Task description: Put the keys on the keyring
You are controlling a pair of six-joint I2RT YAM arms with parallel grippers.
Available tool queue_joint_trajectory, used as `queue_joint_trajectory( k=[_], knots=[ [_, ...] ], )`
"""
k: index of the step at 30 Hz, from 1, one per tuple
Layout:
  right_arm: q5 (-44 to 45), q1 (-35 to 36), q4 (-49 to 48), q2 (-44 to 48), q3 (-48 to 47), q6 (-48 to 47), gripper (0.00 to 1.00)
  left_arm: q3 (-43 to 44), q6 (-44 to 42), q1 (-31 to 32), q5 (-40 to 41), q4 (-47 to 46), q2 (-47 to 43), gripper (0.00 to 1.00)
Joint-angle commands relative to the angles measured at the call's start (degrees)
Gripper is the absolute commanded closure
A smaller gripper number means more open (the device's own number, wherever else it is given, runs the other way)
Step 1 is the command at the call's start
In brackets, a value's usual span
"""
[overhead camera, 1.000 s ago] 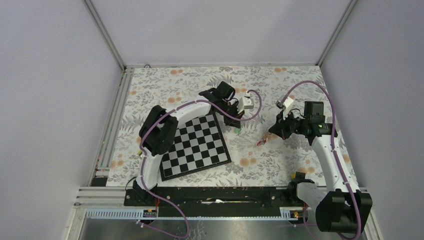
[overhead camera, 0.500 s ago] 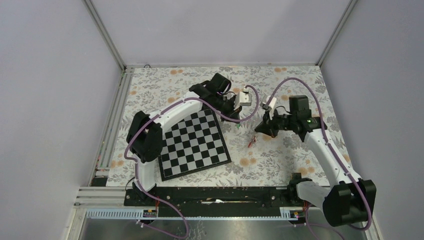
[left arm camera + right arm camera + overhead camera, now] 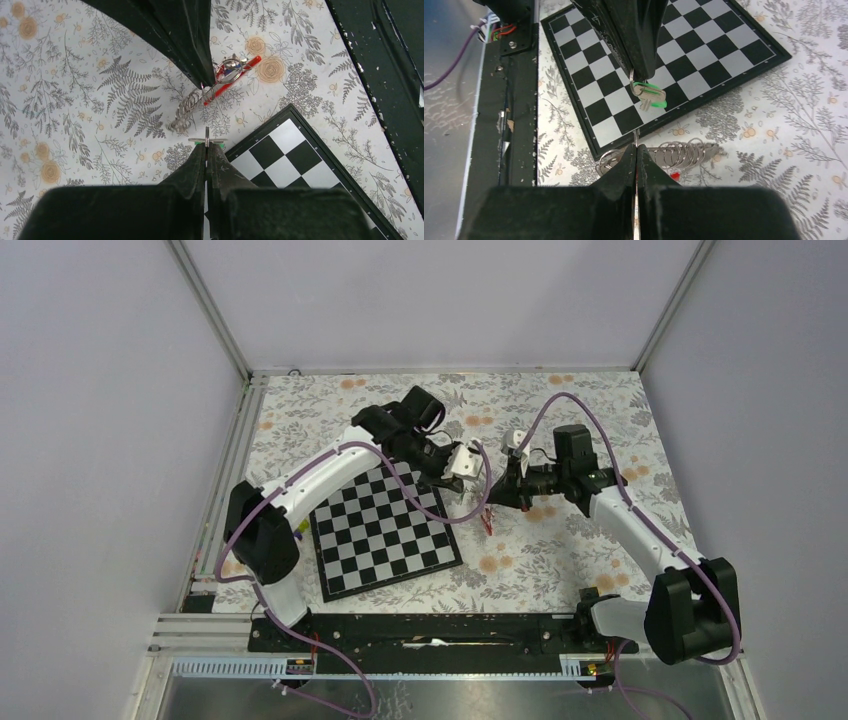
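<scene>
Above the desk [image 3: 560,560], by the chessboard [image 3: 385,535], we see the left end effector [image 3: 206,149] clamped on a green-tagged key [image 3: 650,96] and the right end effector [image 3: 636,150] clamped on the keyring [image 3: 250,63].

Top camera: fixed high above and behind the robot, facing down and forward. It is distant and takes in the whole table [image 3: 560,560] and chessboard [image 3: 385,530].

Left wrist camera: close, sighting along the left gripper [image 3: 207,147] down at the table.

Right wrist camera: close, sighting along the right gripper [image 3: 636,148] down at the chessboard, with the base rail [image 3: 516,100] at its left.

Both wrist views share part of the chessboard and the keyring [image 3: 230,80]. Each shows the other gripper entering from the top. The keys [image 3: 651,95] show clearly only from the right wrist.
</scene>
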State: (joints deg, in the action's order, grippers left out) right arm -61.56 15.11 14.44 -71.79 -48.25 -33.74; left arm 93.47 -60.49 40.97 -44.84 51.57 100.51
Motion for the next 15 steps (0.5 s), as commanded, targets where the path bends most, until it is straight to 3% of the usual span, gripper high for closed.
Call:
queue_joint_trajectory(
  k=[1,6,15],
  knots=[
    [-6.9,0.7,-7.3,-0.7,1.8,5.1,1.0,-1.3,-5.7,0.5,-3.3,0.9,-3.1,1.0],
    [-8.7,1.8,-10.2,-1.5,2.6,8.3,1.0,-2.8,5.8,2.6,1.9,-5.7,-4.1,1.0],
    [-10.2,2.5,-11.4,-0.6,4.8,8.8,1.0,-8.8,-2.4,4.0,1.3,-6.9,-6.9,1.0]
  ],
)
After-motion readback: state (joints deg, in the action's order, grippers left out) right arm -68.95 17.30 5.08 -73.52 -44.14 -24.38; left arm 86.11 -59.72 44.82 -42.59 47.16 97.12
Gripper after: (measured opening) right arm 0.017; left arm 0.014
